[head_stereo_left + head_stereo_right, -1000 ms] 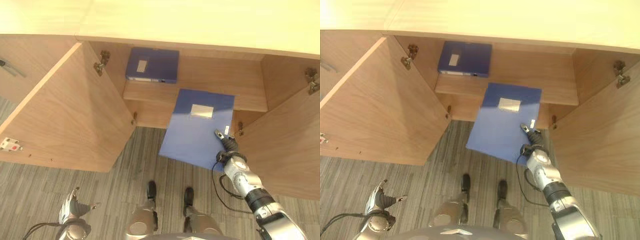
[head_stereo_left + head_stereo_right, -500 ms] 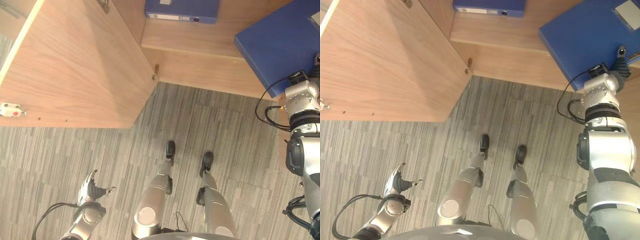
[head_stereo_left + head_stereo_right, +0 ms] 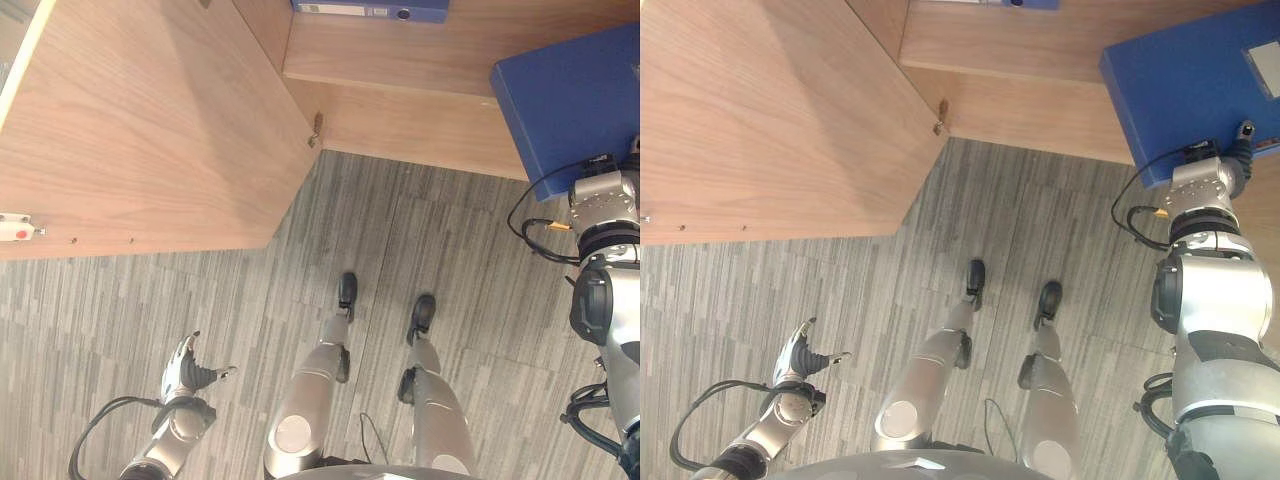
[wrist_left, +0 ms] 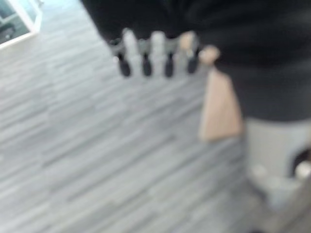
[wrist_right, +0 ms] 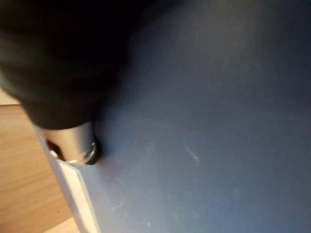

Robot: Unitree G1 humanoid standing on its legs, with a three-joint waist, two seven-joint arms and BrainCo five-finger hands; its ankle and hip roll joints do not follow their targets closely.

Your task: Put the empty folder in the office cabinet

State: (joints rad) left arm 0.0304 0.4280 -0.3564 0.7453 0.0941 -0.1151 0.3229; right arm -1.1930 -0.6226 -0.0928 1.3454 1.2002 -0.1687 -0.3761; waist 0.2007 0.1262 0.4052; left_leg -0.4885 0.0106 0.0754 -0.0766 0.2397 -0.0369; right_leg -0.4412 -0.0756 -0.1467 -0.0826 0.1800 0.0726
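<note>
Cabinet (image 3: 400,70) shelf w/ blue binder (image 3: 372,9).

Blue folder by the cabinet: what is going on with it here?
The robot stands before an open wooden cabinet, holding a blue folder at its lower corner in its right hand; the right wrist view shows the thumb pressed against the folder's cover. The folder is at the cabinet's shelf but not yet let go. Another blue folder already lies on the shelf. The left hand hangs open well above the carpet floor, holding nothing.
</note>
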